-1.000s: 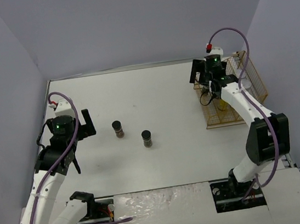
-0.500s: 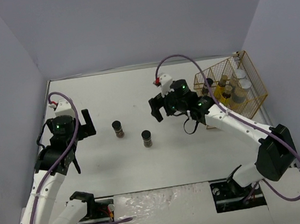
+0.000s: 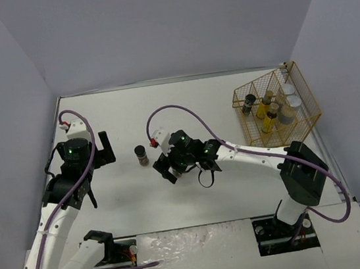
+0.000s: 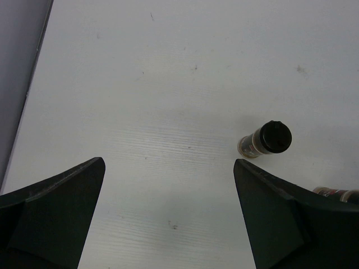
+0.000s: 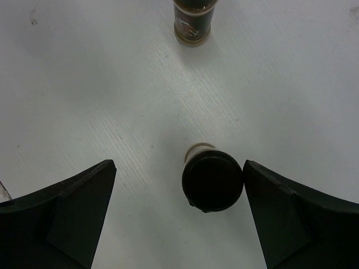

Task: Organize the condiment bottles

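A short dark black-capped jar (image 5: 212, 180) stands on the table between my right gripper's open fingers, close to the right finger (image 5: 291, 218). My right gripper (image 5: 179, 163) hangs over it and hides it in the top view (image 3: 183, 167). A second dark jar (image 3: 141, 155) stands just left of it and shows in the right wrist view (image 5: 193, 22) and the left wrist view (image 4: 266, 140). My left gripper (image 4: 168, 162) is open and empty over bare table, left of that jar (image 3: 97, 157). The other jars stand in the wire basket (image 3: 295, 79).
The gold wire basket stands at the back right near the wall. It holds a dark jar (image 3: 249, 103), two yellow-filled jars (image 3: 268, 104) and two silver-lidded jars (image 3: 287, 112). The left wall (image 4: 17, 84) is close to my left gripper.
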`<state>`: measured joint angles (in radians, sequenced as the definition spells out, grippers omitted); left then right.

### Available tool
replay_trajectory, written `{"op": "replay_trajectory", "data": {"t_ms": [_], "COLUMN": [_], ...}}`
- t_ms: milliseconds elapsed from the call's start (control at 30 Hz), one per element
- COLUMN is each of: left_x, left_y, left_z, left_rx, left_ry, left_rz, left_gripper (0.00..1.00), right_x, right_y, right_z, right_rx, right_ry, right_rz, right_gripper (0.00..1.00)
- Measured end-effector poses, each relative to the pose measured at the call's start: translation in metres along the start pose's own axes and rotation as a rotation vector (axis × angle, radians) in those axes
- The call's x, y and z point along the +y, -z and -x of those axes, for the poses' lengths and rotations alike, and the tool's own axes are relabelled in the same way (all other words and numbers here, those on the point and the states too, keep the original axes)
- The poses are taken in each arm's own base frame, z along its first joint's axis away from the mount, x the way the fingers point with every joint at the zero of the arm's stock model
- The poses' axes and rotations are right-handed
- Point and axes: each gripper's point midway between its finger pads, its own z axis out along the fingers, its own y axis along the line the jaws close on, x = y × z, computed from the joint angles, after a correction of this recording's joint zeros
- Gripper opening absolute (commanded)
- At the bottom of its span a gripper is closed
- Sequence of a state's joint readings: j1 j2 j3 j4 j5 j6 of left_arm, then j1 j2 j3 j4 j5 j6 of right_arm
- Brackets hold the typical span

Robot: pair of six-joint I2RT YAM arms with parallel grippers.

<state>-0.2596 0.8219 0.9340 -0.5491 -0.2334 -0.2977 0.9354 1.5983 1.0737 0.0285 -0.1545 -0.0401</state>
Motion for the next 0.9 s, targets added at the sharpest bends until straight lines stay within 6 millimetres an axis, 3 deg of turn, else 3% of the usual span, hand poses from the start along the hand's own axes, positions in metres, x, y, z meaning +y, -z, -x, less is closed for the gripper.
{"op": "replay_trajectory", "data": {"t_ms": [200, 367, 467, 600, 733, 900], "left_x": [0.000, 0.000, 0.000, 0.000, 0.000, 0.000], "left_y": [0.000, 0.000, 0.000, 0.000, 0.000, 0.000], "left_z": [0.000, 0.000, 0.000, 0.000, 0.000, 0.000], "left_rx": [0.000, 0.000, 0.000, 0.000, 0.000, 0.000], "left_ry": [0.000, 0.000, 0.000, 0.000, 0.000, 0.000], "left_rz": [0.000, 0.000, 0.000, 0.000, 0.000, 0.000], "left_gripper": [0.97, 0.97, 0.97, 0.97, 0.97, 0.97], "right_x": [-0.005, -0.011, -0.015, -0.021, -0.029, -0.047], "right_y": [-0.015, -0.017, -0.017, -0.014, -0.001, 0.026], "right_z": [-0.024, -0.039, -0.041, -0.041, -0.032, -0.006], "right_rx": [0.053, 0.075, 0.072, 0.054, 0.017, -0.078], "right_ry": [-0.009, -0.016, -0.019, -0.026, -0.036, -0.086], "right_rz": [-0.041, -0.076, -0.101, -0.140, -0.191, -0.269], "right_gripper": [0.77, 0.51, 0.32, 0.15, 0.09, 0.06]}}
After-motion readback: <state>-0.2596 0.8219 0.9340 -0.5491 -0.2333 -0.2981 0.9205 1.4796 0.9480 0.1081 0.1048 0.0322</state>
